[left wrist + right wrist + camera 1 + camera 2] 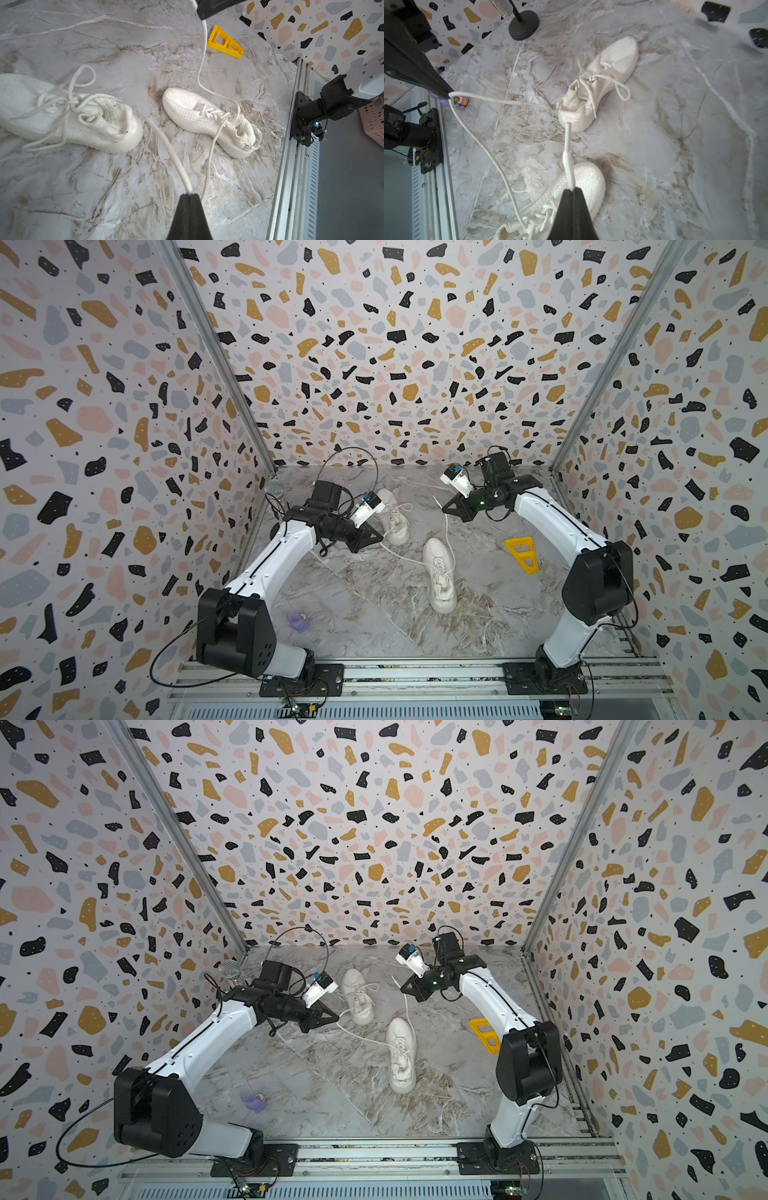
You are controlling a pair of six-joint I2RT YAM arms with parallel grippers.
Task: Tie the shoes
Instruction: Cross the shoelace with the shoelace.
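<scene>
Mid-counter (353,614), L end effector (190,196) & R end effector (573,190) each clamp a lace (180,173) of untied shoe (439,574); best cross w/ even tension.

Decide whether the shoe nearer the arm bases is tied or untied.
Untied: the nearer shoe has no bow; its lace ends stretch away, one pinched in the shut left jaws, one in the right jaws.

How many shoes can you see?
2. The far shoe sits toward the back, its laces knotted. The near shoe sits mid-table, one lace end pinched by the left gripper, one by the right gripper. None seems hidden.
</scene>
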